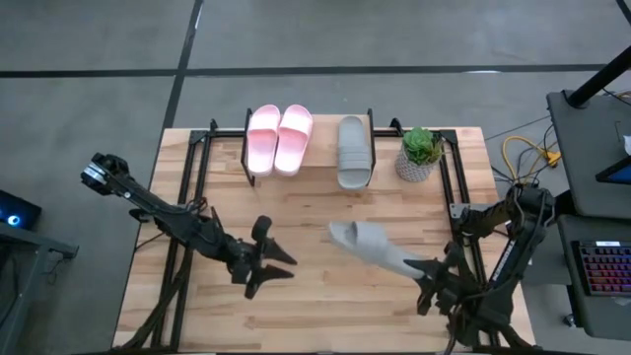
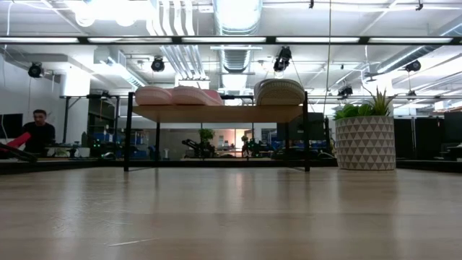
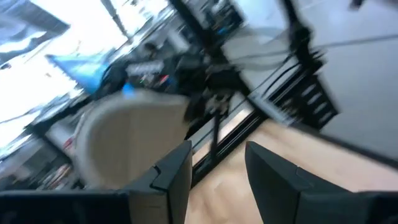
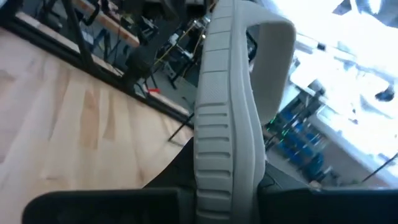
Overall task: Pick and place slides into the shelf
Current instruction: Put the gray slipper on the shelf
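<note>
Right gripper (image 1: 431, 279), high above the near right of the table (image 1: 296, 325), is clenched on the heel end of a grey slide (image 1: 370, 247); its wrist view shows the ribbed sole edge (image 4: 224, 124) pinched between the dark fingers, with the strap arching away to one side. In the overhead view the slide sticks out from the gripper toward the table's middle, apparently lifted off the wood, since the table-level view shows none of it on the surface. Left gripper (image 1: 279, 268) waits just left of centre with its fingers (image 3: 174, 177) parted and nothing between them.

On the shelf (image 1: 325, 177) at the far edge lie the pink pair (image 1: 279, 138), side by side, and the other grey slide (image 1: 354, 150), with a narrow free spot between it and the pink pair.

The slide looks like light, thick foam: soft enough to give under the fingers, grippy, not fragile. Held by one end, it will probably droop or wobble, so the pinch across the sole edge near the heel seems sound, provided the toe is kept level on the way to that free spot.
</note>
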You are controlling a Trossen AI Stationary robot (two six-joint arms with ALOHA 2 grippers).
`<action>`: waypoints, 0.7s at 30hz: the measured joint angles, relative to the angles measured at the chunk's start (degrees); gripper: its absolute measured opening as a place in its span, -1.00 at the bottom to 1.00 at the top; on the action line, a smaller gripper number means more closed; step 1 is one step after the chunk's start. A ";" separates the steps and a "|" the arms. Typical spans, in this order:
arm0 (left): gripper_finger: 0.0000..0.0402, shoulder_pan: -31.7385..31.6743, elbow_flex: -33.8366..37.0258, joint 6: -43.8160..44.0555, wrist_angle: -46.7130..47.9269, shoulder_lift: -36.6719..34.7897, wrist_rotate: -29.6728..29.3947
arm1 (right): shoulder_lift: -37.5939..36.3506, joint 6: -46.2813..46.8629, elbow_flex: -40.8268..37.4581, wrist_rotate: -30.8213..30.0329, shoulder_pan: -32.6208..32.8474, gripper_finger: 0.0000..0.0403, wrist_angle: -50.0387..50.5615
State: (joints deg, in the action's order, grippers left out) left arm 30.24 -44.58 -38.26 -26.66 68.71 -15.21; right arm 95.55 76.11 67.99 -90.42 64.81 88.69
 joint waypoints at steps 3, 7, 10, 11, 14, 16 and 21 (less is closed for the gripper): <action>-0.33 0.00 -0.14 0.25 0.01 -0.21 2.69 | 0.11 7.12 -3.38 0.35 -0.31 -0.79 -1.10; -0.33 -0.15 -0.28 0.31 -0.04 -0.18 2.58 | 0.13 11.67 -5.89 0.36 -0.33 -0.79 -4.38; -0.33 -0.15 -0.28 0.29 -0.13 -0.18 2.27 | 0.15 12.72 -5.78 1.85 -0.33 -0.79 -4.87; -0.33 -0.15 -0.28 0.29 -0.52 -0.18 1.98 | 0.15 12.25 -5.23 3.73 -0.33 -0.79 -5.28; -0.33 -0.23 -0.39 0.17 -2.37 -0.18 1.28 | 0.15 9.74 -2.29 9.67 -1.11 -0.79 -5.87; -0.33 -0.35 -0.42 -0.39 -2.93 -0.18 1.21 | 0.15 6.45 0.22 12.47 -1.61 -0.79 -7.00; -0.33 -0.35 -0.39 -1.35 -2.86 -0.19 0.99 | 0.07 -3.93 7.06 23.80 -2.72 -0.79 -9.21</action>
State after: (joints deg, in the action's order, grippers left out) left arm 29.89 -44.97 -39.61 -29.52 68.52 -14.22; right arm 95.62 72.18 75.05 -66.62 62.09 79.48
